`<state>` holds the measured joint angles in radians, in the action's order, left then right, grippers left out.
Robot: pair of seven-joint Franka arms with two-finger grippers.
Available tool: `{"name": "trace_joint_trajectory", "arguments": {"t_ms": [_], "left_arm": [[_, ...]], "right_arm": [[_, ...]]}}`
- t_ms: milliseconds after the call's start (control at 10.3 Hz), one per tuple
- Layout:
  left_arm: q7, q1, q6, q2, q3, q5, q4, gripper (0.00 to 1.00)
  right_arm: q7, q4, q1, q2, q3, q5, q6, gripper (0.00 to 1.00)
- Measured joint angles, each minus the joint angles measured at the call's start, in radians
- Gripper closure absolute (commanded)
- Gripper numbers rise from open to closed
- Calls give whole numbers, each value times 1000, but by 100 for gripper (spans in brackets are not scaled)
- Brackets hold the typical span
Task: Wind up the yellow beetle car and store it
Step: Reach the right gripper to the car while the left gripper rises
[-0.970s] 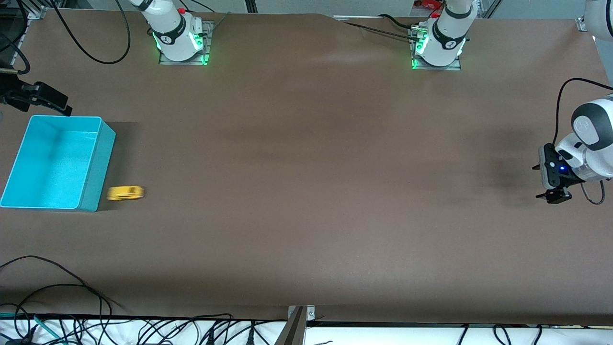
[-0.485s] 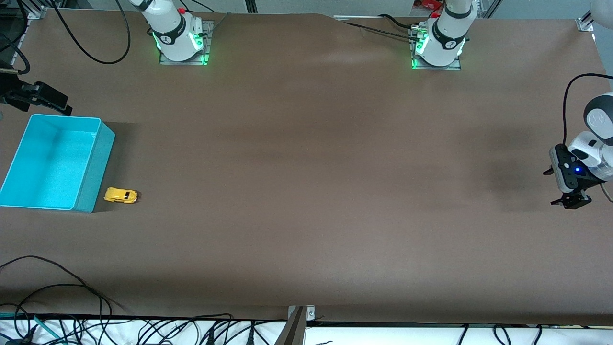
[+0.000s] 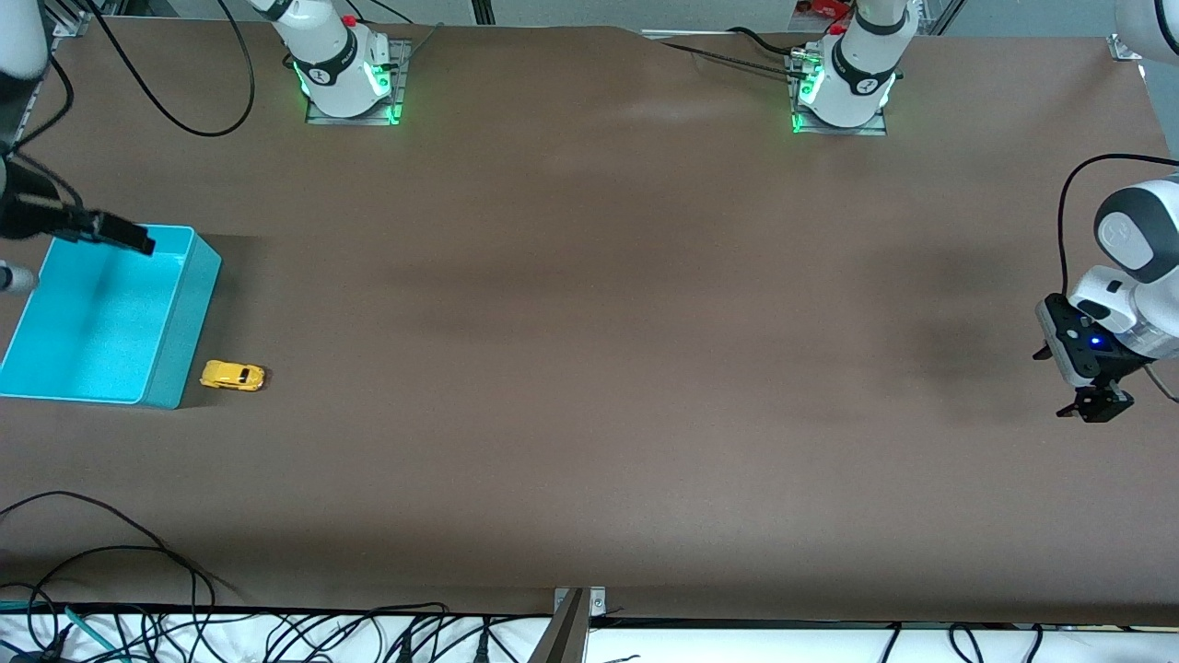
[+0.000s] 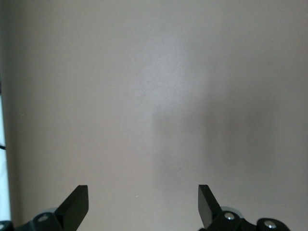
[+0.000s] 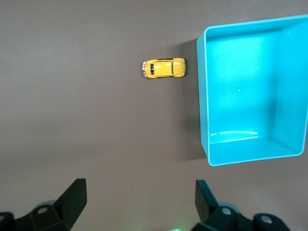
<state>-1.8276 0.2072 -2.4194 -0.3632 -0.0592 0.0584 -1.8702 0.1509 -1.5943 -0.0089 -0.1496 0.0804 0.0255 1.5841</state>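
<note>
The yellow beetle car (image 3: 232, 376) stands on the brown table, close beside the turquoise bin (image 3: 189, 322), near the bin's corner nearest the front camera. In the right wrist view the car (image 5: 164, 68) lies beside the bin's long wall (image 5: 204, 106), and the bin is empty. My right gripper (image 3: 120, 238) is open and empty, up over the bin's farther end; its jaws (image 5: 139, 197) frame bare table. My left gripper (image 3: 1094, 405) is open and empty above bare table at the left arm's end (image 4: 143, 202).
Both arm bases (image 3: 345, 78) (image 3: 843, 87) stand at the table's farther edge. Loose cables (image 3: 138, 571) lie at the table's near edge, toward the right arm's end.
The car rolled a little toward the bin and stopped. My right gripper moved in over the bin's farther end. My left gripper shifted slightly at its end of the table.
</note>
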Motion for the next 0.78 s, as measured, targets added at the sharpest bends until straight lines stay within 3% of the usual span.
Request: {"name": "trace_joint_trajectory", "arguments": {"t_ms": [291, 776], "left_arm": [[1, -14, -8, 50, 0, 0, -2, 0], [84, -37, 245, 328, -1, 0, -1, 0]], "right_arm": [[306, -2, 0, -145, 1, 0, 122, 0], [804, -1, -3, -386, 23, 0, 373, 0]]}}
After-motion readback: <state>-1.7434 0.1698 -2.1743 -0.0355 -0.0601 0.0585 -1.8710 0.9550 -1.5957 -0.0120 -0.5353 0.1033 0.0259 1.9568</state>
